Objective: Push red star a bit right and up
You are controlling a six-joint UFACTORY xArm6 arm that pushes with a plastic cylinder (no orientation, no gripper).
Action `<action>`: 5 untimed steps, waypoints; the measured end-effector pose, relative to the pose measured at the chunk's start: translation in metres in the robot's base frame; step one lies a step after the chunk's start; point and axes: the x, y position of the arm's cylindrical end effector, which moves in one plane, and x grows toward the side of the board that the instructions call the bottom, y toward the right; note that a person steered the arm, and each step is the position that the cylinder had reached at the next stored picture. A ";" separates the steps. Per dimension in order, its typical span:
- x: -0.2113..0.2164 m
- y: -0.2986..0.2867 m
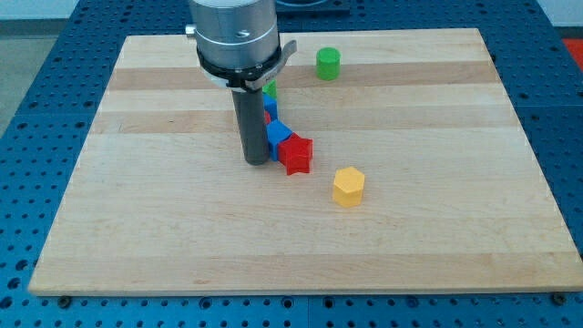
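Tool, plain rod with nothing to open and holding nothing, tip [256, 161] resting on desk [437, 246] just left of red star [296, 154]. Blue block [278, 135] sitting touching star's far-left side. Good push likely needing contact on star's near-left, driving right and far, gently.

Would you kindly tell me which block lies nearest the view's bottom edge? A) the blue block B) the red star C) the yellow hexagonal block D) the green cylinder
C: the yellow hexagonal block sits lower in the view than the red star, the blue block and the green cylinder.
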 end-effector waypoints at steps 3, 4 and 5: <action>0.024 0.001; 0.027 0.011; 0.027 0.028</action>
